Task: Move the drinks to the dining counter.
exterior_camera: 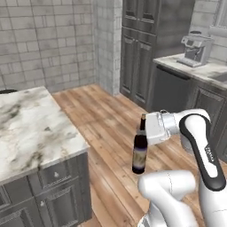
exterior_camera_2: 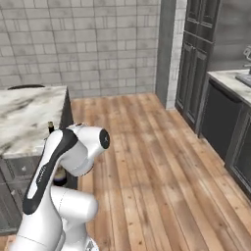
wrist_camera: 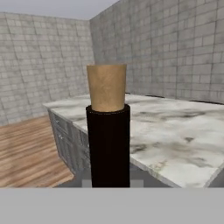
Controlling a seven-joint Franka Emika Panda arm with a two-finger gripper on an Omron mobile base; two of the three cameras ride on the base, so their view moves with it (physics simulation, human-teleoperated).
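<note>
A tall dark wine bottle (exterior_camera: 140, 153) with a pale label hangs upright in the air over the wooden floor. My gripper (exterior_camera: 143, 127) is shut on its neck just below the cork. In the right base view the cork tip (exterior_camera_2: 50, 126) shows behind my arm and the bottle's base (exterior_camera_2: 60, 177) shows under it. The hand view looks along the black neck (wrist_camera: 108, 144) to the tan cork (wrist_camera: 106, 87). The dining counter is in view.
A marble worktop (exterior_camera: 31, 128) with grey cabinet drawers (exterior_camera: 53, 190) stands left of the bottle, its near corner close by. Tall dark cabinets (exterior_camera: 142, 44) and a back counter (exterior_camera: 199, 67) with a coffee machine (exterior_camera: 196, 49) lie to the right. Wooden floor (exterior_camera: 102, 119) runs between.
</note>
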